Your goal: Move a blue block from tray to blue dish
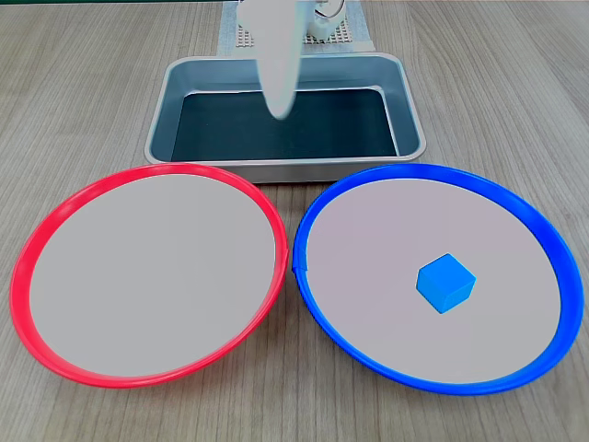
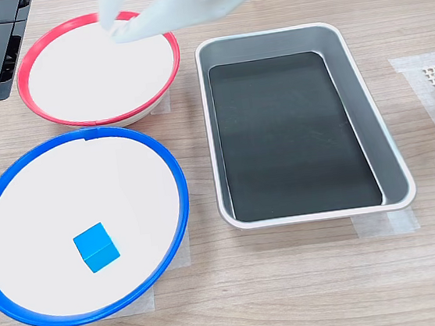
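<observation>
blue block point(image 1: 445, 284) on blue dish point(image 1: 350, 345), gripper point(image 1: 279, 87) raised above tray point(image 1: 409, 101)

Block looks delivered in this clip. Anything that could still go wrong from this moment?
Few risks. The blue block sits flat inside the blue dish, away from the rim, and the tray is empty. The gripper hangs blurred over the red dish in the second exterior view; a low sweep might clip that rim or the tray wall. The two dishes nearly touch in the first exterior view, so a nudge to one may shift the other.
</observation>
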